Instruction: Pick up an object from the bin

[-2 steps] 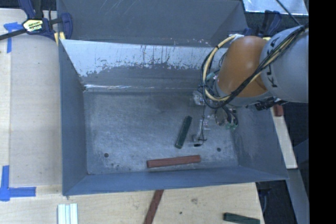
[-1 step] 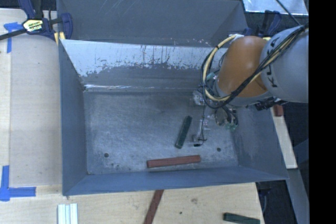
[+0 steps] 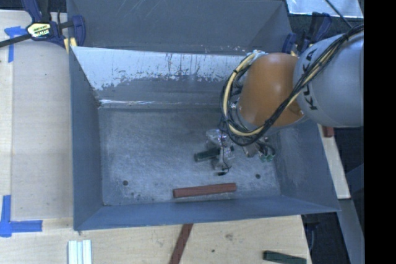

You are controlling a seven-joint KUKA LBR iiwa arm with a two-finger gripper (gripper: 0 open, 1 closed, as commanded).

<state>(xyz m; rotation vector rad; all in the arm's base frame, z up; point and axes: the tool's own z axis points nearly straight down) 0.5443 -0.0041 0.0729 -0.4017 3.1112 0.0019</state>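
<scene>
My gripper (image 3: pixel 221 159) is low over the bin floor, right of centre, under the orange wrist cover. A small dark green oblong piece (image 3: pixel 203 156) lies on the floor right at the gripper's left side, touching or almost touching it. A flat reddish-brown stick (image 3: pixel 205 191) rests lengthwise along the bin's near wall, just below the gripper. A tiny green bit (image 3: pixel 268 158) sits to the gripper's right.
The arm with its orange cover and cables comes in from the right and hides the floor's right part. The floor's left half is bare scuffed metal. Steep walls rise all around.
</scene>
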